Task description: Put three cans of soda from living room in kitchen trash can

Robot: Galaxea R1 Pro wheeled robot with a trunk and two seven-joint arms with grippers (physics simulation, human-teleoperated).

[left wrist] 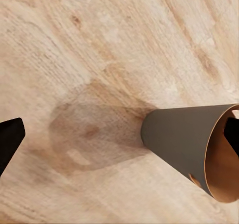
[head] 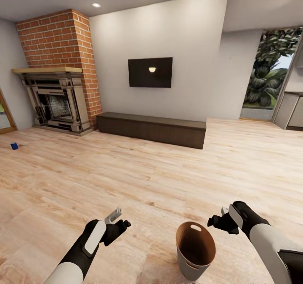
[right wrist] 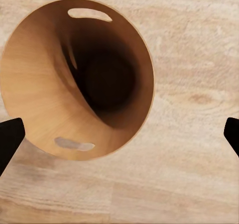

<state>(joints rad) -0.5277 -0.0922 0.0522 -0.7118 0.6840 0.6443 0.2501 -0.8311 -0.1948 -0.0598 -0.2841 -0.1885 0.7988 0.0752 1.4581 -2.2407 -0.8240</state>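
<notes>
Both arms stretched forward and low over the floor [head: 151, 170], elbows bent a bit. Left hand [head: 119, 220] out front at lower left, fingers spread, nothing in it, so released. Right hand [head: 219, 218] at lower right, angled inward toward the bin [head: 195, 250]; fingertips sit far apart at the edges of the right wrist view, so released too, holding nothing.

Bin standing upright on the floor between the two hands, nearer the right one, just beside it. Looking straight down into its mouth [right wrist: 74, 79] from the right wrist: brown inside, two oval slots at the rim, no can visible in it. From the left wrist, grey outside wall [left wrist: 179, 134] seen side-on, shadow spread on the boards next to it.

Blue can [head: 14, 146] way off at far left on the floor, well apart from both hands and the bin, near the fireplace [head: 57, 101]. Other two cans, can't tell where.

Loads of open floor ahead, nothing between the hands and that can. Brick chimney [head: 63, 40] above the fireplace, TV [head: 150, 72] on the wall, long low cabinet [head: 151, 129] beneath it. Window with leaves [head: 269, 71] far right, grey units [head: 292, 109] just beside it.
</notes>
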